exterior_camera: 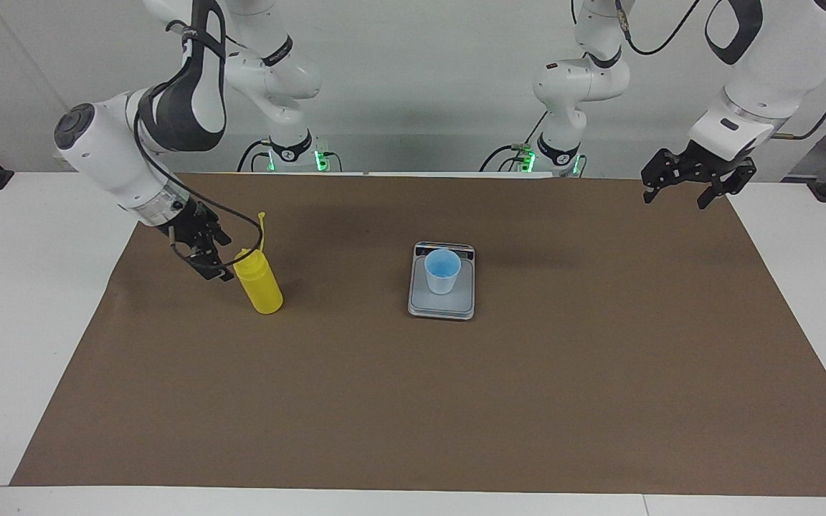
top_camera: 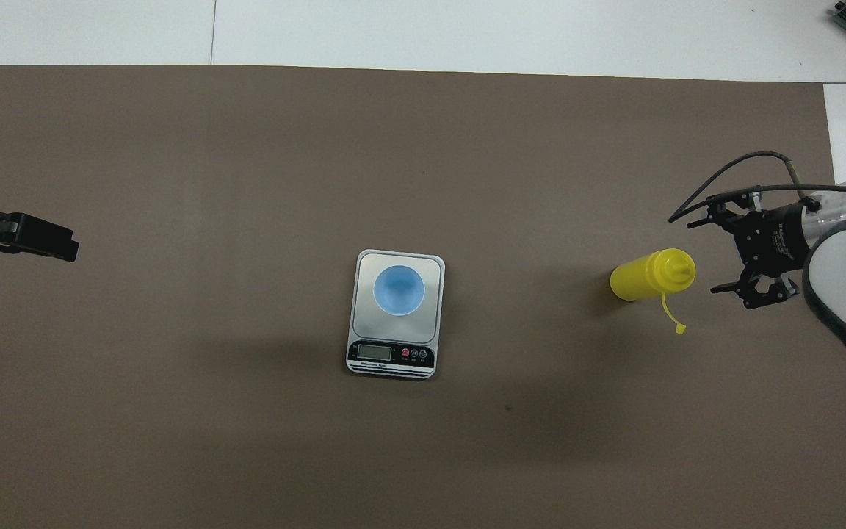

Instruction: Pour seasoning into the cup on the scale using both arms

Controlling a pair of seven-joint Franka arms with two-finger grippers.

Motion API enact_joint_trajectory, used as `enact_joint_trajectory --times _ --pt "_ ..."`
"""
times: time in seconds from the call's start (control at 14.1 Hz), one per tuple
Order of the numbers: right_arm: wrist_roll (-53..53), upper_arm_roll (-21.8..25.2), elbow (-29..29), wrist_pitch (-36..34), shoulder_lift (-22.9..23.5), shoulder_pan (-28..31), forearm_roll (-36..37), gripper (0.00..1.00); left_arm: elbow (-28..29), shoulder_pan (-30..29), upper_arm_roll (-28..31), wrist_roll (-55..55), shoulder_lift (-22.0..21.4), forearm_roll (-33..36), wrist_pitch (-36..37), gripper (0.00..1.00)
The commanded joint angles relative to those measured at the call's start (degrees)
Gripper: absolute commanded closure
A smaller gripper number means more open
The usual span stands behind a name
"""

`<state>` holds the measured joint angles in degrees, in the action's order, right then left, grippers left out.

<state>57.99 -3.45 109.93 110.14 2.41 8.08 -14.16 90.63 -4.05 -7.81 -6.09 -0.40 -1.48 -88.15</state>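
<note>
2 arms are standing over the brown-covered tabletop (exterior_camera: 599,401). At the centre, the scale (exterior_camera: 442,304) is lying flat, its display strip at the end nearer the robots, and the light-blue cup (exterior_camera: 442,271) is sitting upright on its plate. Toward the right arm's end, at 3 o'clock from the scale in the overhead view, the yellow seasoning bottle (exterior_camera: 260,284) is standing, its cap strap hanging loose. The right tool (exterior_camera: 205,252) is spread apart just beside the bottle's top, not gripping it. The left tool (exterior_camera: 697,179) is waiting raised at the left arm's end, fingers spread apart.
</note>
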Motion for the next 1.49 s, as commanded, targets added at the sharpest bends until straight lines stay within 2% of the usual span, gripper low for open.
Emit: enact_joint_trajectory --times 0.0,0.21,0.36,0.57,0.85,1.07,1.42 --pt "-6.4 -0.2 0.5 -0.5 -2.4 -4.1 5.1 0.00 1.7 -0.8 -0.2 -0.5 -1.6 1.0 -0.5 0.00" --pt "-24.4 -0.2 0.5 -0.6 -3.5 -7.2 7.4 0.00 1.8 -0.4 -0.4 3.9 -1.5 2.4 -1.9 0.00" --pt "-29.7 -0.3 -1.2 -1.0 -3.9 -8.6 9.1 0.00 2.4 -0.5 -0.4 3.5 -1.7 2.4 -2.3 0.00" --pt "-34.2 -0.3 -7.8 -5.8 -2.4 -11.3 17.0 0.00 2.5 -0.7 -0.4 2.9 -1.7 2.4 -2.2 0.00" --pt "-36.9 -0.2 -12.6 -10.8 -4.1 -11.3 17.0 0.00 2.5 -0.7 -0.3 3.4 -1.8 2.4 -1.8 0.00" --pt "-40.7 -0.2 -12.5 -15.5 -6.8 -10.8 16.9 0.00 2.5 -0.7 -0.3 3.4 -1.8 2.4 -1.9 0.00" --pt "-42.7 0.1 -12.6 -16.5 -7.1 -10.7 16.3 0.00 2.5 -0.7 -0.3 3.4 -1.8 2.4 -2.0 0.00"
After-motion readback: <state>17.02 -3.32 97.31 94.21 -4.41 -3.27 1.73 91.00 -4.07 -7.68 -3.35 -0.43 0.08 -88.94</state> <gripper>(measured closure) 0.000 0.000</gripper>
